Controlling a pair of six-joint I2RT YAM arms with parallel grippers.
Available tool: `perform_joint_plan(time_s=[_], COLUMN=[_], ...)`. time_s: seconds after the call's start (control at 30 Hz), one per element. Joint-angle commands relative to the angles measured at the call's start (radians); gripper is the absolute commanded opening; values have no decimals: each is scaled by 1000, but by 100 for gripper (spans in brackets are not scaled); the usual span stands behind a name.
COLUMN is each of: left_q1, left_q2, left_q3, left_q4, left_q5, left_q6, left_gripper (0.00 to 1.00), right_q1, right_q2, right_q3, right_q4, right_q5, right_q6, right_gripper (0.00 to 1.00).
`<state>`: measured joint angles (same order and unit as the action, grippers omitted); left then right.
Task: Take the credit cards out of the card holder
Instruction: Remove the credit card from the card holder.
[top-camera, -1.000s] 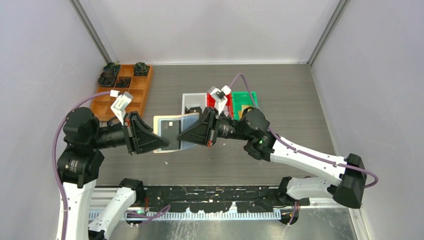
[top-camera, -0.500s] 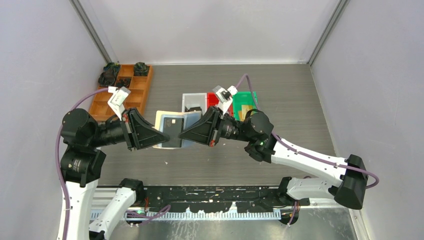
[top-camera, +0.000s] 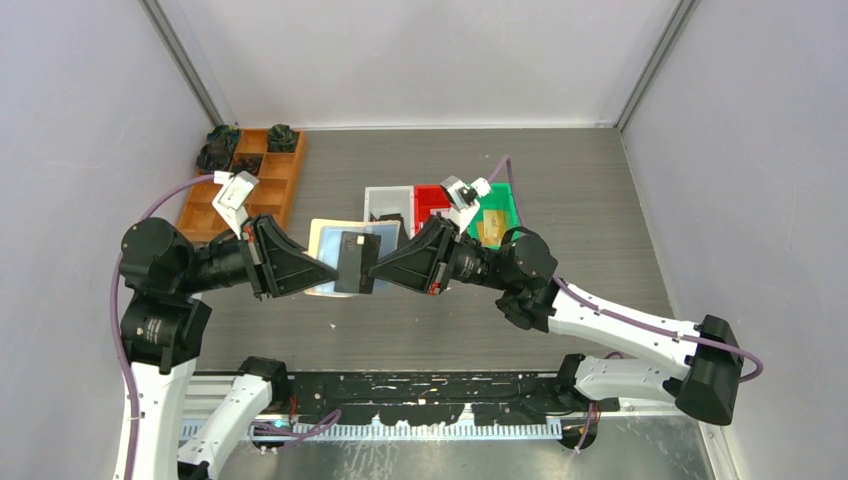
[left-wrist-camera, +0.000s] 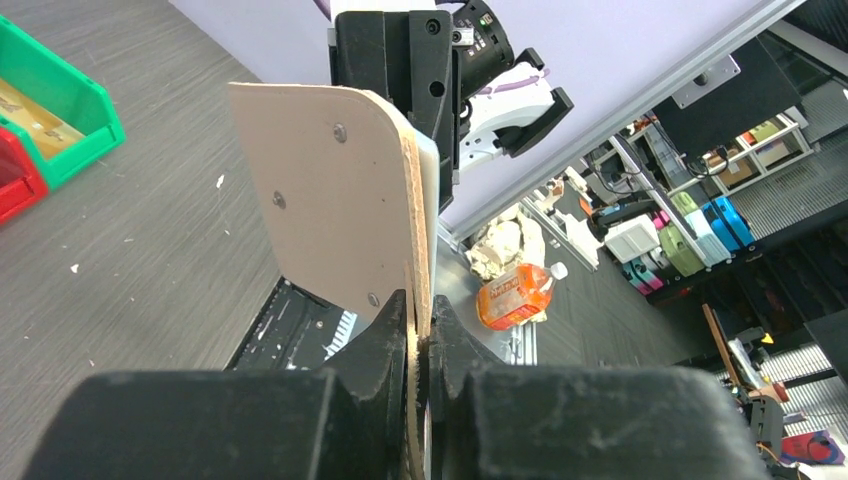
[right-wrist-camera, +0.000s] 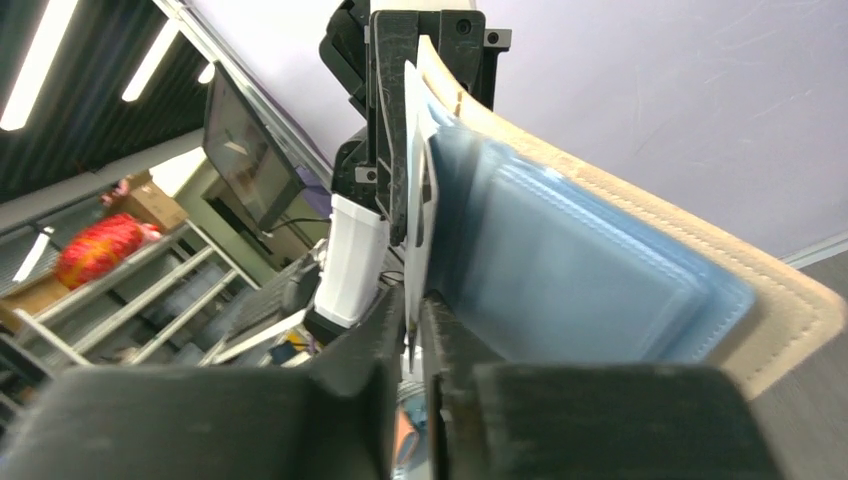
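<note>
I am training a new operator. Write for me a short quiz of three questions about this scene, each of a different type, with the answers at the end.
1. True or false: the left tool is shut on the tan card holder, which it holds up off the table.
2. What does the right tool pinch? A) a pen B) a card C) a coin
3. Fill in the missing word: the yellow cards lie in the ______ bin.

Key: 1 true; 2 B; 3 green.
</note>
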<state>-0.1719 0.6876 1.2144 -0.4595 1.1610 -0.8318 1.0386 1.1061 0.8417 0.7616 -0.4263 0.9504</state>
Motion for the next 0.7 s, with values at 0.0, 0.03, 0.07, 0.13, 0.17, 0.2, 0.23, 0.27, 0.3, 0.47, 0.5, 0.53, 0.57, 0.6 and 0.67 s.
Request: perform_joint_plan(time_s=[0.0,0.03,0.07,0.13,0.17,0.2,0.23,0.27,0.3,0.47,0.5,0.53,0.57,0.6,0.67], left_q1=[3,3,3,3,2,3,3,3,3,3,2,3,3,3,3], left_q2=[-7,-6,-7,-3,-1,1,1,-1,-2,-5,-4,-4,-3,0,1], left_q3=[16,16,17,21,23,23,25,26,27,38,40,44,48,51,55], left_q4=[73,64,55,32,25,23,22,19,14,-14,-19,-25,-30,-32,-34], left_q5=[-11,-16,-19,-25,-25,-22,-22,-22,-21,-21,-22,-25,-26,-26,-25], left_q6=[-3,4,14,34,40,42,43,47,51,78,84,89,95,99,103], left_gripper=[0,0,0,0,0,0,0,0,0,0,0,0,0,0,0], right_q1=[-2,-1,-2,0,-1,0,0,-1,0,-1,-2,-3,-4,-4,-10], right_q2=[26,37,50,71,81,90,96,99,101,69,53,35,17,-4,-48], right_q3=[37,42,46,56,61,68,72,74,74,47,37,26,15,6,-9], right_q4=[100,125,148,185,195,201,206,211,217,212,194,170,139,107,28], right_q5=[-32,-39,-45,-46,-46,-46,-46,-44,-42,-23,-17,-10,-2,5,19], right_q6=[44,62,77,101,109,113,118,119,120,104,94,80,61,44,7], right_gripper=[26,30,34,38,38,38,37,35,32,12,10,9,9,7,3])
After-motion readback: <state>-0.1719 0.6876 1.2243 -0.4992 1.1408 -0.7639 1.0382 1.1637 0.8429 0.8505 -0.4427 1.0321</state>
